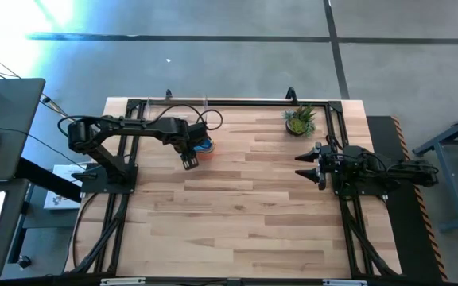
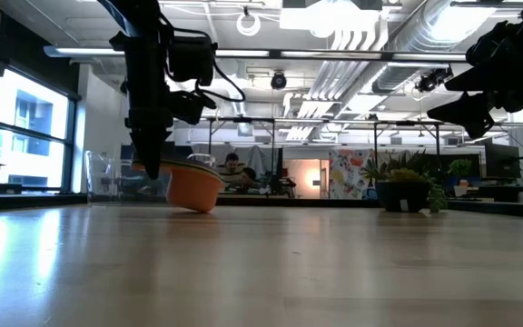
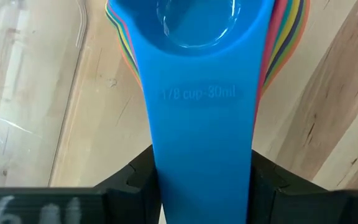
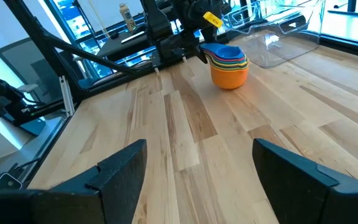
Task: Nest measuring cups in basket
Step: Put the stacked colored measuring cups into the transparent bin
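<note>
Room: an open workshop with ceiling pipes and lights, large windows on one side, and a person (image 2: 233,164) seated far behind the table.
Table (image 1: 245,214): light wood planks, edged by a black frame.
Left gripper (image 1: 191,161): at the far left part of the table, fingers (image 3: 129,180) pressed against both sides of the flat blue handle of the top cup, pinching it.
Cups (image 4: 229,62): nested in one stack, blue (image 3: 197,74) on top, orange (image 2: 193,188) as the outermost bowl, with edges of other colours showing between them. The low view shows the stack tilted, low to the table; whether it touches the wood cannot be told.
Basket (image 4: 278,31): clear plastic, just beyond the stack toward the far edge of the table. The stack is outside it, close to its near wall.
Right gripper (image 1: 309,164): raised above the right side of the table, well apart from the stack, fingers (image 4: 120,168) spread wide with nothing between them.
Plant (image 1: 300,120): small and potted, near the far right corner, just beyond the right gripper.
</note>
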### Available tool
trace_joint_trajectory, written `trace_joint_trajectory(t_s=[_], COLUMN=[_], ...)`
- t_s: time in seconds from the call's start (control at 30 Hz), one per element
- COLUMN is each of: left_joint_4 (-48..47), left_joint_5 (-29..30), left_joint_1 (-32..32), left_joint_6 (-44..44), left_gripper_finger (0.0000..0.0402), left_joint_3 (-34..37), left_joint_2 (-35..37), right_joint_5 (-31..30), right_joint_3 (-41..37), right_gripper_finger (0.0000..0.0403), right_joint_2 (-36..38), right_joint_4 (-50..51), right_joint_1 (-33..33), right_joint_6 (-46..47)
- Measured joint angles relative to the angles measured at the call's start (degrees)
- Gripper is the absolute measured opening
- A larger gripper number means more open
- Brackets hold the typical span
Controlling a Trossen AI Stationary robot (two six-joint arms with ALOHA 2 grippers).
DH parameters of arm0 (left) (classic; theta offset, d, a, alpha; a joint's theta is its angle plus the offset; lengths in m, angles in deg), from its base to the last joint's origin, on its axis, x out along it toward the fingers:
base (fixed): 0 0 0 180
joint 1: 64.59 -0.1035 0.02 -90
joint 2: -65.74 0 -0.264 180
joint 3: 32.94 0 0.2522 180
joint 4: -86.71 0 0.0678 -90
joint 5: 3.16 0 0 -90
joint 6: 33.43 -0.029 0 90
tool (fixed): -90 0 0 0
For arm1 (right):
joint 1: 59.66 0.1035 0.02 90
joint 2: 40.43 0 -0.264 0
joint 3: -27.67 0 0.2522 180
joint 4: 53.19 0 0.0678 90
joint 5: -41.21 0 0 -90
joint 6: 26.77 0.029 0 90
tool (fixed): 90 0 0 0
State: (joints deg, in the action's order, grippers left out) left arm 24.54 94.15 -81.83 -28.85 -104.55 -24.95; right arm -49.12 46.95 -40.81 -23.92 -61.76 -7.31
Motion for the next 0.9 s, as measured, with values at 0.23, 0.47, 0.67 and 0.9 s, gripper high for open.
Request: trace_joint_trajectory(t_s=[0.23,0.47,0.67,0.9], left_joint_4=[0.12,-0.32,-0.75,-0.80], left_joint_5=[0.76,0.51,0.53,-1.50], left_joint_1=[0.00,-0.03,-0.04,-0.13], left_joint_6=[-0.37,0.15,1.28,1.29], left_gripper_finger=[0.0136,0.0137,0.0153,0.0176], left_joint_3=[-0.02,-0.02,-0.02,-0.04], left_joint_2=[1.08,1.08,1.08,-0.62], right_joint_5=[-0.01,-0.02,-0.01,0.00], right_joint_3=[0.01,0.02,0.00,0.00], right_gripper_finger=[0.0284,0.0284,0.0284,0.0284], right_joint_2=[0.01,0.00,0.00,0.02], right_joint_4=[-0.01,0.00,-0.01,0.00], right_joint_1=[0.00,-0.01,0.01,0.01], right_joint_6=[0.00,0.00,0.00,0.00])
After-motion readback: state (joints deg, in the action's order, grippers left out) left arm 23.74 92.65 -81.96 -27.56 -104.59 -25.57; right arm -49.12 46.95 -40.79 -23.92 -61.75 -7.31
